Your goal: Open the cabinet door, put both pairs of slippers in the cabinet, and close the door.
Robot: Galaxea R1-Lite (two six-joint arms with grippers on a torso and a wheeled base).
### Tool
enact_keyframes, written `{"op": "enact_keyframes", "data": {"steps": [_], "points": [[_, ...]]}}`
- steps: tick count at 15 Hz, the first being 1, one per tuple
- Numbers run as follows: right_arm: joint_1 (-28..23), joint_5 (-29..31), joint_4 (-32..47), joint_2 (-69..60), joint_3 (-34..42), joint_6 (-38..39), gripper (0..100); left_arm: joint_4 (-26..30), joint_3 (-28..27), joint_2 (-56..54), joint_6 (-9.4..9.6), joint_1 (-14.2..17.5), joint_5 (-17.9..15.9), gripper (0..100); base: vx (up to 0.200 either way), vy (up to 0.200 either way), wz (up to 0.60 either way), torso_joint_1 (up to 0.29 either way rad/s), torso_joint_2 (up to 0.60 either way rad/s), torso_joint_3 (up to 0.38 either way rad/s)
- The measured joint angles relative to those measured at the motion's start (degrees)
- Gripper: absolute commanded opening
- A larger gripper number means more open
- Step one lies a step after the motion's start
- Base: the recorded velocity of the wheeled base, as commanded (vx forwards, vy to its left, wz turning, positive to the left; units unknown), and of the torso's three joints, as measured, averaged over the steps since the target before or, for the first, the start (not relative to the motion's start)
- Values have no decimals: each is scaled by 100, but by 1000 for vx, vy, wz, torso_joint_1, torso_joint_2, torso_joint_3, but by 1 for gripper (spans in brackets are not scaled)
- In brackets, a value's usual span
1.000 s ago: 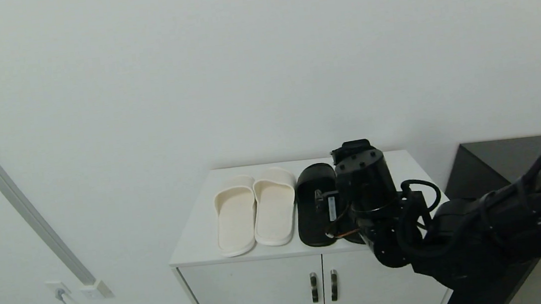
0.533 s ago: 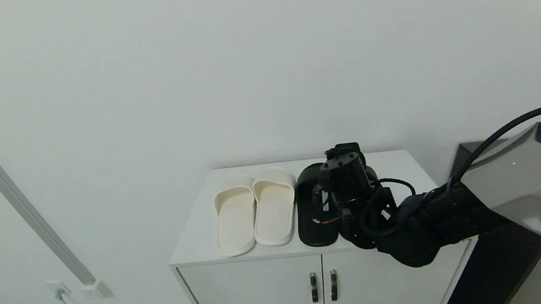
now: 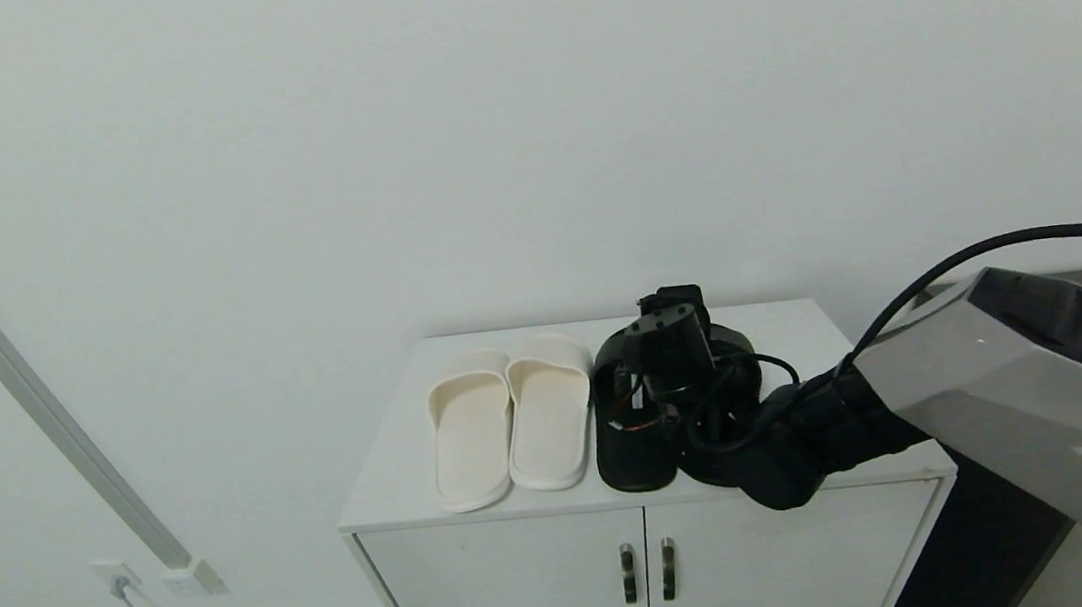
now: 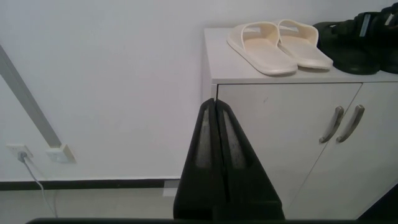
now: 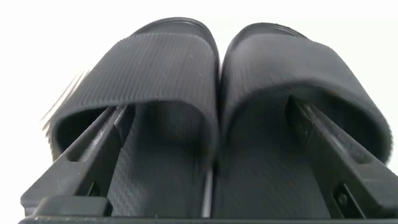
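— none done yet, judging by the shut cabinet doors (image 3: 521, 587); seeing white slippers (image 3: 508, 423) and black slippers (image 3: 630, 435) lying side by side on the cabinet top (image 3: 397, 459), waiting.
— holding the right gripper (image 3: 669, 355) over the black slippers, fingers (image 5: 93, 168) spread apart, tucking one under each strap (image 5: 149, 68), clamping nothing. hanging the left gripper (image 4: 216, 106) low beside the cabinet (image 4: 273, 137), fingers pressing together, empty.

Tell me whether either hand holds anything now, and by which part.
Nothing is clamped yet. The open right hand has one finger under each strap of the black ribbed rubber slippers, their inner sides between. The left hand is shut and empty.
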State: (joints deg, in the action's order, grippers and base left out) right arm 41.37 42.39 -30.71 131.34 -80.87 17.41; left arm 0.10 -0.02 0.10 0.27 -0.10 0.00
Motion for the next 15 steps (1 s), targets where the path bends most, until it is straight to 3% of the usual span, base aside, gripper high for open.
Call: {"op": "enact_keyframes", "data": {"steps": [7, 8, 15], "points": [[-246, -2, 28, 499, -691, -17, 100, -2, 0, 0, 0, 0, 0, 0, 0, 0, 0, 0, 0, 0], [-265, 0, 30, 527, -705, -23, 0, 0, 0, 0, 0, 0, 0, 0, 0, 0, 0, 0, 0, 0], [-299, 1, 28, 567, -708, -39, 0, 0, 0, 0, 0, 0, 0, 0, 0, 0, 0, 0, 0, 0]]}}
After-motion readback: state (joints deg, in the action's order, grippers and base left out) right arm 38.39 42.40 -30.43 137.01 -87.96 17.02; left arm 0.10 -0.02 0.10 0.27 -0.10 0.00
